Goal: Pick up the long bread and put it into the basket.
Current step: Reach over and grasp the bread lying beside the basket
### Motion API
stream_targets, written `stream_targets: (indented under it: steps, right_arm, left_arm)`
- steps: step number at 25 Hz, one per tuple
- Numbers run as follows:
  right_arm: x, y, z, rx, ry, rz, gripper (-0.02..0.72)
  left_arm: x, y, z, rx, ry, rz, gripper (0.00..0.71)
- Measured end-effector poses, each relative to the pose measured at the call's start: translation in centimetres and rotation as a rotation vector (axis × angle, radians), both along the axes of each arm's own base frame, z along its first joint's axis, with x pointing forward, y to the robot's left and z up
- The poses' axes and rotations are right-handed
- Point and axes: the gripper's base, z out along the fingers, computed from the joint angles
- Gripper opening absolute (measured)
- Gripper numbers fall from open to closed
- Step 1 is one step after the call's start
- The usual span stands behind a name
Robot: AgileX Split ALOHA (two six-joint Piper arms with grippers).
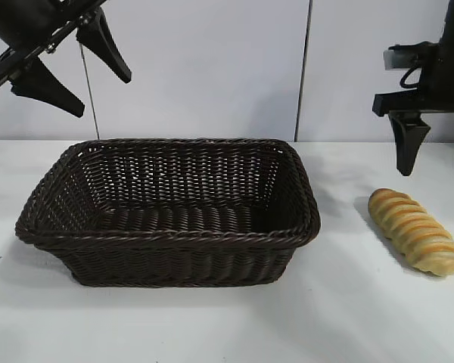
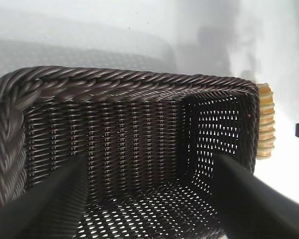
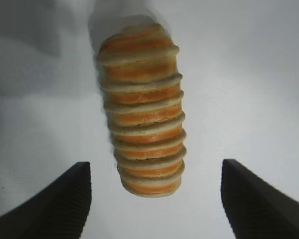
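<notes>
The long bread [image 1: 416, 231], a golden-tan loaf with spiral orange-brown stripes, lies on the white table to the right of the basket [image 1: 166, 238]. The basket is dark brown wicker with nothing inside it. My right gripper [image 1: 435, 168] hangs open above and behind the bread's far end, not touching it. In the right wrist view the bread [image 3: 142, 109] lies lengthwise ahead of the open right gripper [image 3: 155, 167], its near end between the fingertips but lower. My left gripper [image 1: 102, 94] is open, raised above the basket's far left corner. The left wrist view looks past the left gripper [image 2: 149, 159] into the basket [image 2: 139, 79]; the bread [image 2: 265, 124] peeks out beyond its wall.
A white tabletop [image 1: 363, 325] carries everything, with open surface in front of the basket and around the bread. A pale wall with a vertical seam [image 1: 306, 68] stands behind.
</notes>
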Motion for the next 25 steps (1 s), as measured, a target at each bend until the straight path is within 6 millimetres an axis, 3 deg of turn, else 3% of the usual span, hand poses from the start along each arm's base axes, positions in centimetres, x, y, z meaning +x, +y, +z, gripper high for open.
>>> stream_targets:
  steps: [5, 12, 16, 19, 25]
  right_arm:
    - [0.4, 0.1, -2.5, 0.001, 0.039, -0.001, 0.517]
    - [0.6, 0.1, -2.7, 0.008, 0.018, -0.003, 0.232]
    - [0.6, 0.1, -2.4, 0.007, 0.014, -0.002, 0.187]
    - [1.0, 0.2, -0.6, 0.011, -0.029, -0.003, 0.179]
    - [2.0, 1.2, 6.7, 0.087, -0.193, 0.013, 0.178]
  left_arm:
    - [0.0, 0.0, 0.0, 0.0, 0.0, 0.0, 0.508]
    - [0.0, 0.0, 0.0, 0.0, 0.0, 0.0, 0.508]
    - [0.0, 0.0, 0.0, 0.0, 0.0, 0.0, 0.508]
    - [0.0, 0.0, 0.0, 0.0, 0.0, 0.0, 0.508]
    - [0.0, 0.0, 0.0, 0.0, 0.0, 0.0, 0.508]
